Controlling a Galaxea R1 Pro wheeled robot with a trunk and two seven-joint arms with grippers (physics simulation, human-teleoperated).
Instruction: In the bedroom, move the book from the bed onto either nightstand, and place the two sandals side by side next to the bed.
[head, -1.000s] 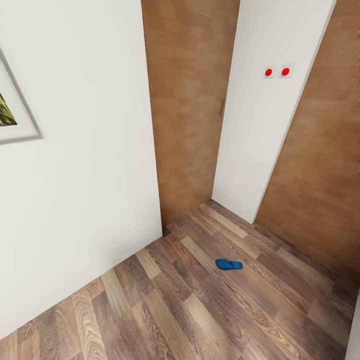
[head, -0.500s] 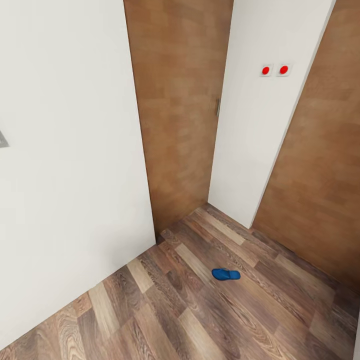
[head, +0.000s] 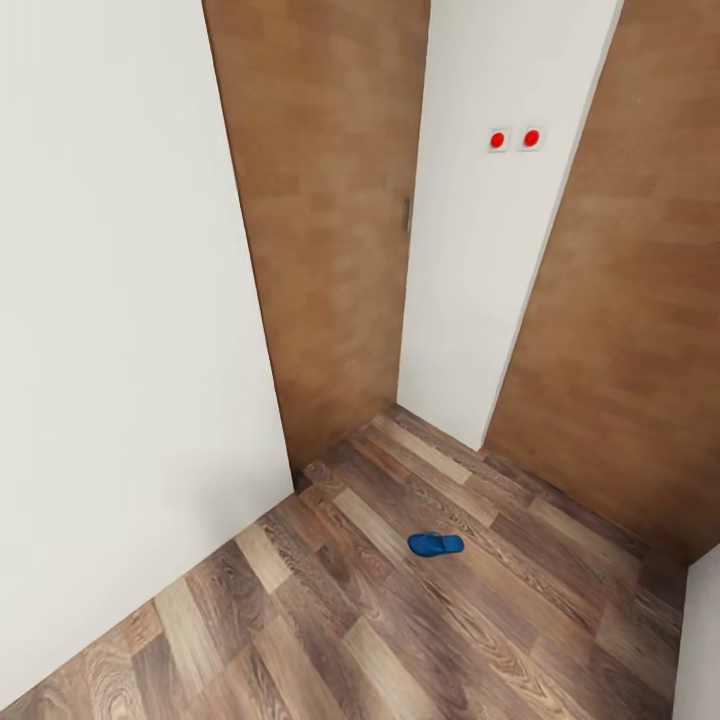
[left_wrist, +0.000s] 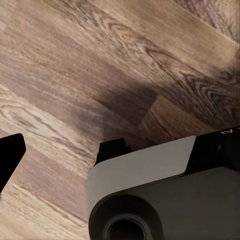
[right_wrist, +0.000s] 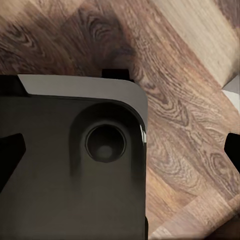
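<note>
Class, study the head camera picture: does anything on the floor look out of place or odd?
Yes. A single blue sandal lies alone on the wood-plank floor, out in the open between the white wall and the brown doors. Its partner isn't beside it.

I see two wooden doors (head: 325, 230) flanking a white wall section (head: 480, 250) with two red buttons (head: 514, 139), above plank flooring (head: 350, 620).

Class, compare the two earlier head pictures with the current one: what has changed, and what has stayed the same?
The camera turned, so the whole view slid leftward: the framed picture on the left wall has left the frame. The blue sandal lies in the same spot on the wood floor, beside the same door and red switches. Nothing was grasped.
</note>
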